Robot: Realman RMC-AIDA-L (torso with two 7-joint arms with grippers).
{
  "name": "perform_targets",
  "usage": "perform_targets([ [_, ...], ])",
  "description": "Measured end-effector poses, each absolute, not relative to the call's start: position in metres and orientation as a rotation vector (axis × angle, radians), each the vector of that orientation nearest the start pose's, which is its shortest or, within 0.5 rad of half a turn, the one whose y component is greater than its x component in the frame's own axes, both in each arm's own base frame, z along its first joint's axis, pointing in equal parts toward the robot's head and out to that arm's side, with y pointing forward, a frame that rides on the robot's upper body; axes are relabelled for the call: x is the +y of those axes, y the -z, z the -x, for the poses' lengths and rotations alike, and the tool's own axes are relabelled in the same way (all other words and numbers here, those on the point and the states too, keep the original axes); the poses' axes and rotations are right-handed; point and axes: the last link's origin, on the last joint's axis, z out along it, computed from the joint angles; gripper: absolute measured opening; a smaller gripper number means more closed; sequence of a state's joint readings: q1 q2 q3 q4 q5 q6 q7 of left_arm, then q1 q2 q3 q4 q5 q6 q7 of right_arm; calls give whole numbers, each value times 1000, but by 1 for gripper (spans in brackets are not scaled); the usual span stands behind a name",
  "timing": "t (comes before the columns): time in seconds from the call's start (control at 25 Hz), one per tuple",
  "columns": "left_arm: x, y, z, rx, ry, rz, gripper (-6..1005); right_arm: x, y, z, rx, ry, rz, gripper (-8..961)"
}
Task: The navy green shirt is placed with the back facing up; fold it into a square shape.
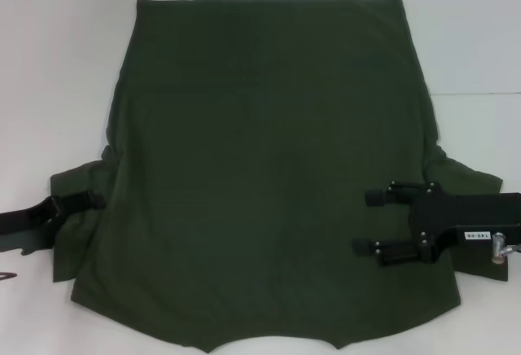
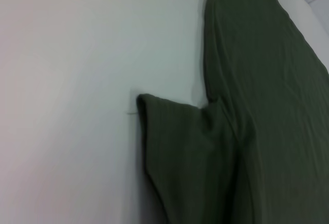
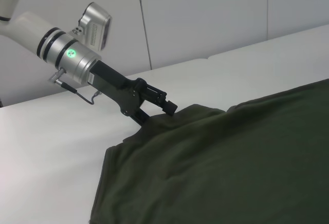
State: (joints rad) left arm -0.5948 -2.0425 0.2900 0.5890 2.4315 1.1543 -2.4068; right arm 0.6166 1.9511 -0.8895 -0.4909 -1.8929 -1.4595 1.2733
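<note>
Looking down from the head view, we lose the near edge of the navy green shirt [image 1: 269, 176] below the frame, so its collar end is cut off, and both our arms run out past the side edges. The shirt lies spread flat on the white table [image 1: 57, 62], its straight hem on the far side, a short sleeve sticking out at each side near us.

Our left gripper [image 1: 77, 202] sits at the shirt's left sleeve, and its fingertips are partly buried in the fabric. The right wrist view shows that same gripper [image 3: 157, 112] low at the sleeve edge, one finger above the cloth and one below, with a small ridge of fabric raised there, so we read it as just starting to close on the sleeve. The left wrist view shows only the sleeve [image 2: 180, 147] and table, none of its own fingers.

Our right gripper [image 1: 376, 223] hovers over the shirt's right side, just inside the right sleeve, its two black fingers spread wide apart and pointing toward the shirt's middle, holding nothing
</note>
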Motion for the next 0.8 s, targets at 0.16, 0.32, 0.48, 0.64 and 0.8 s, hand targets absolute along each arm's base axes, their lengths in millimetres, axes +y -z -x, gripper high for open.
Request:
perform_targets([
  [0.16, 362, -31, 350, 2679, -835, -2308, 809, 354, -5, -263, 452, -541, 2816, 942],
  [0.32, 362, -32, 351, 2681, -835, -2310, 783, 354, -5, -263, 456, -541, 2816, 942],
  [0.48, 362, -32, 351, 2682, -830, -2313, 680, 354, -5, -264, 458, -541, 2816, 942],
  [0.64, 363, -31, 349, 2673, -814, -2325, 554, 354, -5, -264, 459, -541, 2815, 942],
  [0.8, 363, -30, 348, 2665, -807, -2331, 438, 354, -5, -264, 459, -541, 2813, 942],
])
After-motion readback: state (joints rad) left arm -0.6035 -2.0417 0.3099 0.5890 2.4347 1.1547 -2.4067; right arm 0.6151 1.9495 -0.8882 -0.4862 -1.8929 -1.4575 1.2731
